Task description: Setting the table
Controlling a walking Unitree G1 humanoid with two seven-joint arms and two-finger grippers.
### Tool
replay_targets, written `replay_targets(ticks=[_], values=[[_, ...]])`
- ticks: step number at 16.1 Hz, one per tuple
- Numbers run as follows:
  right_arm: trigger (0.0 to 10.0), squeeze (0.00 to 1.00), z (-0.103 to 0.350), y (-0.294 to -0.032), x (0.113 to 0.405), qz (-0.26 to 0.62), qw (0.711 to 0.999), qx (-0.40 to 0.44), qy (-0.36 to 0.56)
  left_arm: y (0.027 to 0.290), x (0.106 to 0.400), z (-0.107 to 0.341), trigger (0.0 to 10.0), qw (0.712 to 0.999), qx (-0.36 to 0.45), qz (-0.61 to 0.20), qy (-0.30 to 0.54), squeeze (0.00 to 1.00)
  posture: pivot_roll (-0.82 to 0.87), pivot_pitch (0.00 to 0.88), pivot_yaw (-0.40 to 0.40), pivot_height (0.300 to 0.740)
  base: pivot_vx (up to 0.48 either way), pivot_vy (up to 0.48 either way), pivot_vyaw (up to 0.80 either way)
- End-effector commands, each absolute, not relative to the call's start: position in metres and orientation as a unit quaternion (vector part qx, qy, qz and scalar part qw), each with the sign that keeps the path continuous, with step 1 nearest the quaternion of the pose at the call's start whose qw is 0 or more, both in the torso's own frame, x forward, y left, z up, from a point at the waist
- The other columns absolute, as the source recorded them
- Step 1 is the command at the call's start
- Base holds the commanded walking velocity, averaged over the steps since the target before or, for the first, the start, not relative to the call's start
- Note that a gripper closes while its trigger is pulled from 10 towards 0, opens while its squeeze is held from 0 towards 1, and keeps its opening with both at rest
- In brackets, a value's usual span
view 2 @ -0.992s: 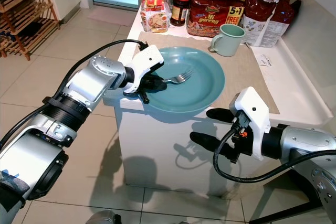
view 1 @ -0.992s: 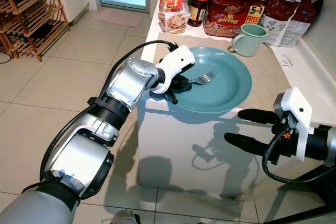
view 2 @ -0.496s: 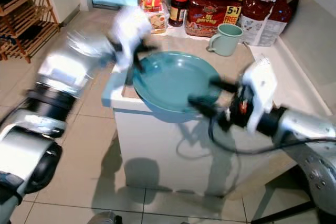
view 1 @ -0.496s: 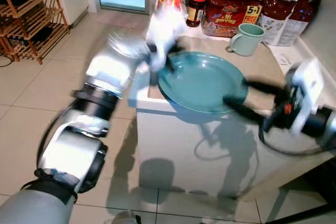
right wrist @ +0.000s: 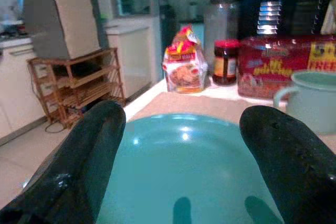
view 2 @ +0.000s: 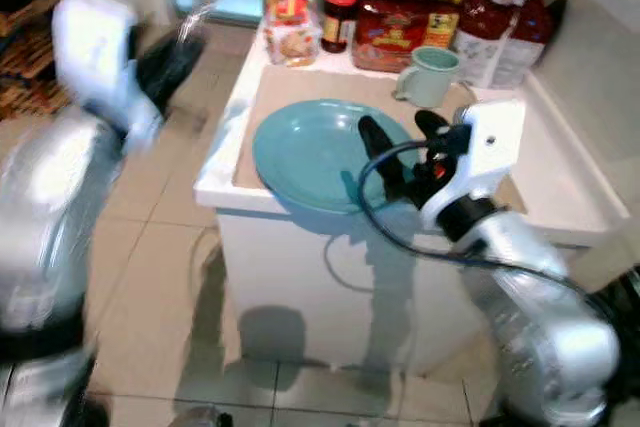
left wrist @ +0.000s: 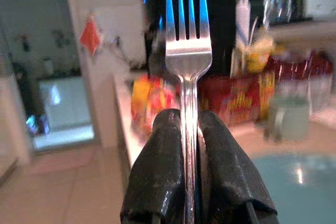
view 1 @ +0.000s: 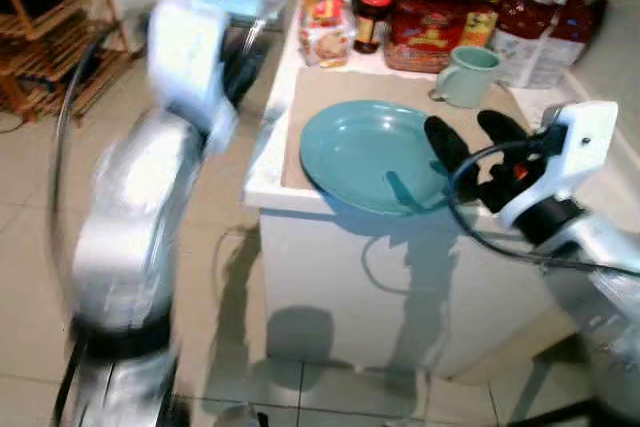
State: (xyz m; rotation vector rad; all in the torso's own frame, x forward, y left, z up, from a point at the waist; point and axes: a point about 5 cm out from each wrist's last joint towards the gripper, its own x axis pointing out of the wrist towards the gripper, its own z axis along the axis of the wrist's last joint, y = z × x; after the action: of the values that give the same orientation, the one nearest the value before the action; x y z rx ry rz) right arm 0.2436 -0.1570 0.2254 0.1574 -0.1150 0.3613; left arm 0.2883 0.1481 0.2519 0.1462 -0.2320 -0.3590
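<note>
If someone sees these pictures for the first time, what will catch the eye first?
Probably the fork, clamped upright between the left end effector's black fingers, raised to the left of the counter. Next, the big teal plate on the mat at the counter's near edge, with the open right end effector hovering over its right side. Behind it stand a mug and food packets.

Red-lid jar, snack bags at counter back; wooden rack nearby.
</note>
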Motion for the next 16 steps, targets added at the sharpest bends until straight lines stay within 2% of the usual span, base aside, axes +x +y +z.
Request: replay_targets(ticks=[1,5,7,11,16], values=[[10.0,0.0,0.23,-0.15,0.239,0.173,0.979,0.075,-0.078,0.145,0.274,0.248,10.0,0.975,0.081,-0.175,-0.111,0.0,0.02,0.057,-0.094,0.74,0.0,-0.48,0.0],[10.0,0.0,0.213,-0.147,0.243,0.151,0.986,0.014,-0.072,0.145,0.264,0.22,10.0,0.987,0.067,-0.122,-0.081,0.0,0.04,0.064,-0.091,0.74,0.0,-0.48,0.0],[10.0,0.0,0.21,-0.15,0.24,0.141,0.988,0.003,-0.07,0.142,0.26,0.21,10.0,0.985,0.081,-0.133,-0.076,0.0,0.02,0.067,-0.086,0.74,0.0,-0.48,0.0],[10.0,0.0,0.21,-0.155,0.236,0.132,0.987,0.016,-0.088,0.135,0.257,0.219,10.0,0.982,0.075,-0.144,-0.101,0.0,0.02,0.077,-0.076,0.74,0.0,-0.48,0.0],[10.0,0.0,0.208,-0.156,0.233,0.147,0.985,0.007,-0.089,0.134,0.251,0.209,10.0,0.977,0.107,-0.163,-0.086,0.0,0.02,0.078,-0.078,0.74,0.0,-0.48,0.0]])
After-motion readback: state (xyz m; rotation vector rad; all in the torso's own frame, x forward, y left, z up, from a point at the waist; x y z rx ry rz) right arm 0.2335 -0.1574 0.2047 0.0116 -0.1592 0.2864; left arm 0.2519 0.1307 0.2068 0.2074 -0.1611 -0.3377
